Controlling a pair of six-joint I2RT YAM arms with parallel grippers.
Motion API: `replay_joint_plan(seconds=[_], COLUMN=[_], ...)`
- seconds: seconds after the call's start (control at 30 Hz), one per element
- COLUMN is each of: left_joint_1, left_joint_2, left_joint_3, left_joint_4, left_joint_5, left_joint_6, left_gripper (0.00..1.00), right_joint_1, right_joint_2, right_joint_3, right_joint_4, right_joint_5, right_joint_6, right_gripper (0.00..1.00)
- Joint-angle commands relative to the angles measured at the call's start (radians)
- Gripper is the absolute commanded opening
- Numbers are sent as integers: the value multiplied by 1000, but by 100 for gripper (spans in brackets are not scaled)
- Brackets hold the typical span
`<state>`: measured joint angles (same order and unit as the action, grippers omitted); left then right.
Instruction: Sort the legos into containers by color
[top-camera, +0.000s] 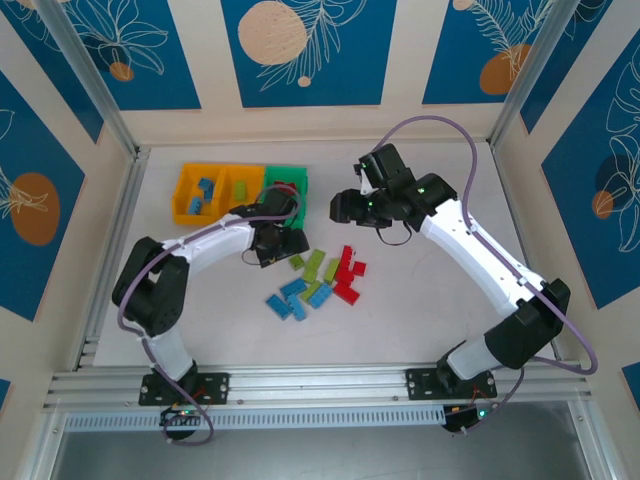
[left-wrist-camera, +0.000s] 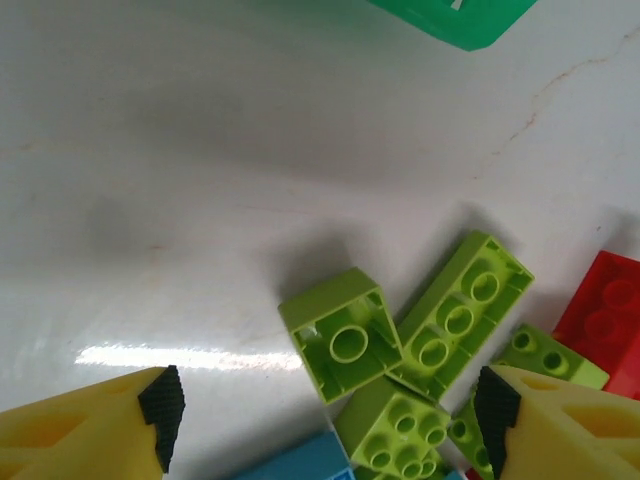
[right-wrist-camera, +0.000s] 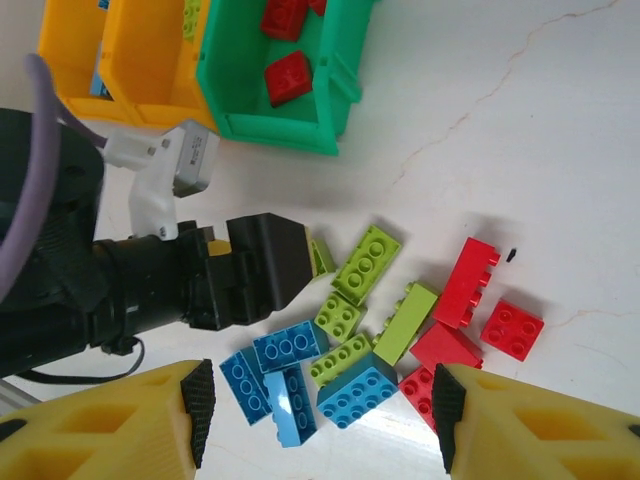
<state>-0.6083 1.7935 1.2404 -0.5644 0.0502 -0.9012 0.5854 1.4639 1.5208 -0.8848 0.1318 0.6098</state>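
- Left hand (left-wrist-camera: 328, 412): fingers apart, empty; lime lego (left-wrist-camera: 340, 335) lies between them on the desk (left-wrist-camera: 200, 200).
- Right hand (right-wrist-camera: 322, 408): apart, empty, above the lego pile (right-wrist-camera: 365, 262).
- Step: lime pick-up. Next: lower, close, carry to the containers (top-camera: 210, 168) beyond.

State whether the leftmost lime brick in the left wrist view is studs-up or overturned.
Overturned: the leftmost lime brick shows its hollow underside with a round tube, no studs.

White arms (top-camera: 205, 238), purple cables (top-camera: 430, 121), yellow claws (left-wrist-camera: 328, 405)
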Motion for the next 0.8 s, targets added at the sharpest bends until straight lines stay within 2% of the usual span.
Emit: replay_joint_plan(seconds=[0.0, 0.2, 0.4, 0.63, 0.77], left_joint_1=[-21, -36, -41, -41, -38], left_joint_2=[51, 137, 165, 115, 49], left_joint_3=[47, 103, 98, 67, 88], left_joint_4=[4, -61, -112, -91, -124], left_joint_5=[18, 21, -27, -34, -75], left_joint_6=[-13, 18, 17, 25, 69], left_gripper=[75, 68, 52, 36, 31], right_joint_1=[-10, -15, -15, -14, -9], right_joint_2=[-38, -52, -59, -64, -67], right_joint_3=[-20, -31, -41, -48, -48], right_joint_4=[-7, -7, 1, 2, 2], right_joint_5=[4, 8, 0, -3, -10], right_joint_6=[7, 8, 18, 22, 28], right_gripper=[62, 62, 62, 62, 62])
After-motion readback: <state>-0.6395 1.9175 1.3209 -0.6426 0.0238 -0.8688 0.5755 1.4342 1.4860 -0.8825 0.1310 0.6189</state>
